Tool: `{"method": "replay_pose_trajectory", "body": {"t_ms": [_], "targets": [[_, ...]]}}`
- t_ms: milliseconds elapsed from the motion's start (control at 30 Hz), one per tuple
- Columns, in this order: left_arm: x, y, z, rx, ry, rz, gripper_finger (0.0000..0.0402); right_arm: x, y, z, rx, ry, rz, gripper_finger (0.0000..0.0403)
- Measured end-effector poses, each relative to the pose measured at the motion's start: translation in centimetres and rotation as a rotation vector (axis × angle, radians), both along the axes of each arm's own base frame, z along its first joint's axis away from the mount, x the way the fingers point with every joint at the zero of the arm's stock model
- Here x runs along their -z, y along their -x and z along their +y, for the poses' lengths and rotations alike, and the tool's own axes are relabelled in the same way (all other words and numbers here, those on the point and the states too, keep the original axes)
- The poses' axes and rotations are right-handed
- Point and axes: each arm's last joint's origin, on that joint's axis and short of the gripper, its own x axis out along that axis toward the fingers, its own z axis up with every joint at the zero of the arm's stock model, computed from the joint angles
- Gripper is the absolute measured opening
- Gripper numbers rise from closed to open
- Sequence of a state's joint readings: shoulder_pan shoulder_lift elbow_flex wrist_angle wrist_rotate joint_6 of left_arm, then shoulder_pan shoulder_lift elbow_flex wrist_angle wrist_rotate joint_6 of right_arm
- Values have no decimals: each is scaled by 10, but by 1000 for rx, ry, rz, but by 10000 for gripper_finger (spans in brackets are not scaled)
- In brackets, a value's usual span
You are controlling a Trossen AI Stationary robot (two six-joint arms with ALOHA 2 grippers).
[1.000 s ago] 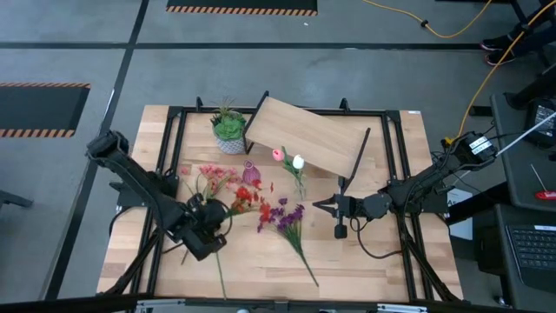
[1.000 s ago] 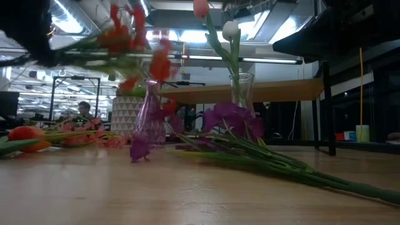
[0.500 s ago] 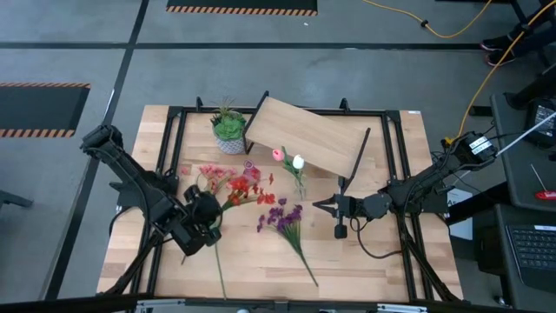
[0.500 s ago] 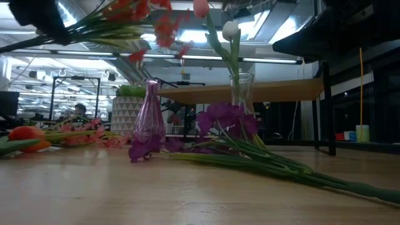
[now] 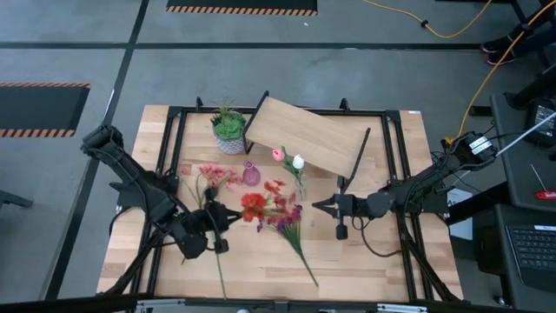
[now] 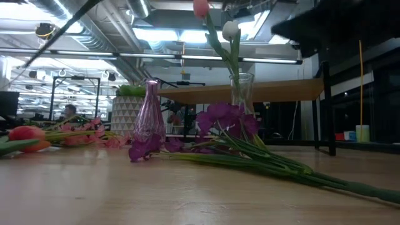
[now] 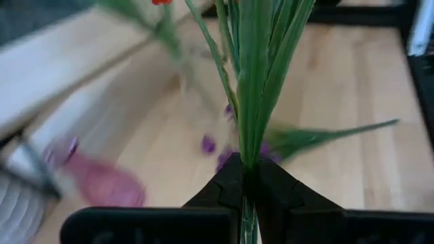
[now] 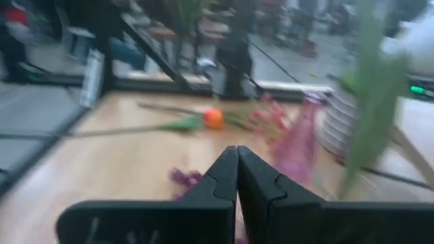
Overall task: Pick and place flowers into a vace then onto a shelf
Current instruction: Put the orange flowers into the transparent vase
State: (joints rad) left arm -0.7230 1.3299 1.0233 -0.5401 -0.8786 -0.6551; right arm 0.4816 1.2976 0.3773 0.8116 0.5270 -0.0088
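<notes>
Left gripper [image 5: 219, 219] lifts the red flower stem [image 5: 257, 207] near the pink vase [image 5: 250, 176]; right gripper [image 5: 320, 206] waits.

The left gripper, on the near side of the pink vase, is clamped on the stem's green stalks, its red blooms in the air between that vase and the purple flowers [image 5: 287, 219] on the table. Pink blossoms [image 5: 212, 174] lie just left of the vase, the tulips [image 6: 217, 25] stand in a glass vase [image 6: 242, 92] to its right, and the shelf [image 5: 306, 136] is behind. The right gripper hovers well right of the vase, fingers pressed together, seemingly on nothing, though its wrist view is blurred.
</notes>
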Motion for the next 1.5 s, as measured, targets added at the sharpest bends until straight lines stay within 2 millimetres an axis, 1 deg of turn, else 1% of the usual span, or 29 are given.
{"method": "replay_pose_trajectory", "body": {"t_ms": [100, 200, 300, 433, 567, 667, 800, 933, 1033, 1133, 1200, 1333, 1500], "targets": [[-6, -11, 0, 93, -64, -17, 12, -4, 0, 3, -83, -11, -37, 12], [-7, -22, 5, 162, -106, -47, 12, -6, -1, 4, -125, 6, -56, 12], [-3, -33, 12, 242, -108, -88, 12, -7, 0, 4, -136, 5, -60, 12], [4, -46, 27, 313, -108, -182, 12, -7, -1, 4, -136, 3, -64, 12], [7, -54, 42, 369, -115, -278, 12, -8, 0, 5, -162, 0, -73, 12], [9, -58, 51, 403, -105, -301, 12, -10, 0, 5, -166, -1, -93, 12], [10, -62, 60, 391, -102, -326, 12, -12, 0, 5, -167, 31, -114, 20], [17, -72, 64, 382, -152, -334, 12, -17, -1, 4, -162, 63, -161, 52], [24, -83, 69, 395, -186, -360, 12, -20, -2, 0, -142, 84, -194, 89], [27, -92, 76, 434, -192, -403, 12, -21, -6, -5, -118, 106, -192, 126], [29, -96, 80, 449, -187, -421, 12, -25, -11, -6, -116, 108, -196, 150], [33, -101, 90, 427, -182, -407, 12, -27, -23, -6, -183, 133, -149, 192], [33, -103, 92, 469, -169, -437, 12, -35, -37, -7, -158, 134, -127, 226]]}}
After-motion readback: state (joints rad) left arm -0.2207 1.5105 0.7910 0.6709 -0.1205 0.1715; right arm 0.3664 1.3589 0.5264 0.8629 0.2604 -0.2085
